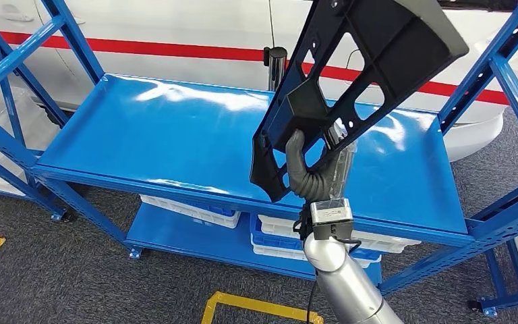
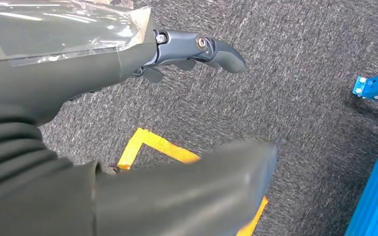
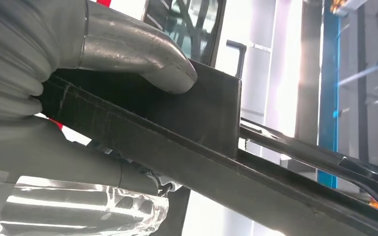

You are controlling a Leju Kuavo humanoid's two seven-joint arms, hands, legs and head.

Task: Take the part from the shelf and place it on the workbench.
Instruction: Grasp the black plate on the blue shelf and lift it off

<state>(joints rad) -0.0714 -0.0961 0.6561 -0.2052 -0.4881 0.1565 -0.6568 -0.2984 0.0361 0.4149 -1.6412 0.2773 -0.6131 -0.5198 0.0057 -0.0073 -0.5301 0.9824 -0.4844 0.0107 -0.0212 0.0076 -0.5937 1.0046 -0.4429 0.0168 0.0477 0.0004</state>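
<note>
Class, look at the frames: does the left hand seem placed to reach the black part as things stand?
Probably not: the left hand hangs open over the carpet, while the right hand holds the black part up above the blue shelf.

Close up, the right hand [image 3: 54, 98] grips the black part [image 3: 202, 147]: its thick grey thumb [image 3: 138, 54] presses on a flat raised block of the part, and the ribbed grey cover bulges toward nine o'clock. The part's long dark edge runs off toward four o'clock. A blue shelf post [image 3: 329, 88] stands behind, against bright, washed-out light.
</note>
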